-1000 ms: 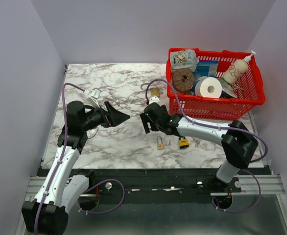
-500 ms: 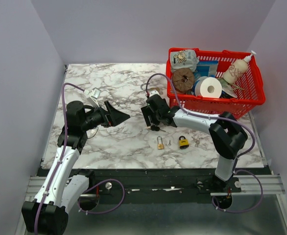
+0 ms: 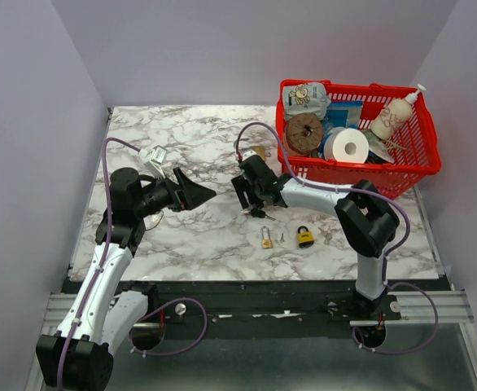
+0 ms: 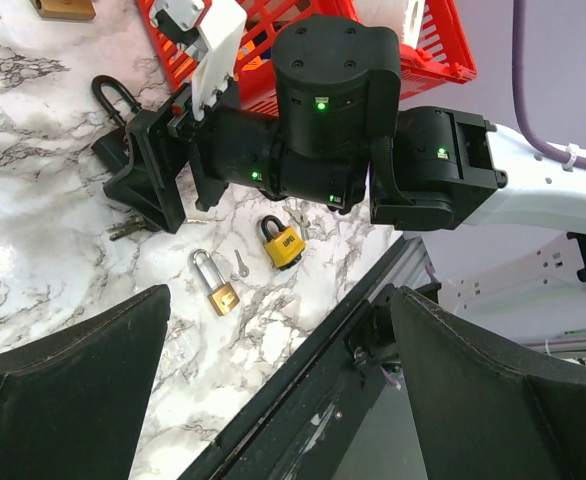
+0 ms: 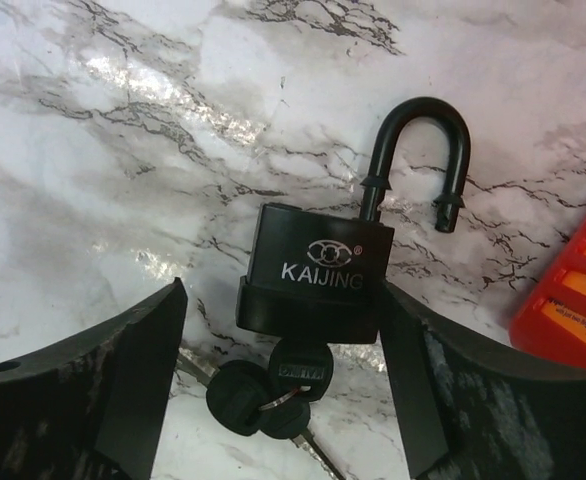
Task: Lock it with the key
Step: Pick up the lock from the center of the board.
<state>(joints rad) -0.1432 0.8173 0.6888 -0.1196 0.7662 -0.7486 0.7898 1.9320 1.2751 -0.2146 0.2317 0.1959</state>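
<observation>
Right wrist view: one black padlock (image 5: 313, 275), shackle swung open, lying flat on the marble table (image 3: 190, 236) just off the left front corner of the red basket (image 3: 344, 183). One key (image 5: 301, 368) sits in its keyhole, with a bunch of black-headed keys (image 5: 248, 405) hanging off it. My right gripper (image 5: 283, 300) straddles the lock body, fingers apart, one on each side. There is a gap on the left side; the right side is too close to tell if it touches.

Padlock count: four, the black one plus two brass padlocks (image 4: 216, 288) and one yellow padlock (image 4: 284, 243). The smaller brass one and the yellow one lie side by side in front of the basket's left end. One small loose key (image 4: 240, 263) lies between them.

My left gripper (image 4: 278, 300) hangs well left of the basket, fingers spread wide with nothing between them.

Inside the basket: one toilet roll (image 3: 351, 145), one pump bottle (image 3: 393, 114), other packets.

From the top, my right gripper covers the black padlock.
</observation>
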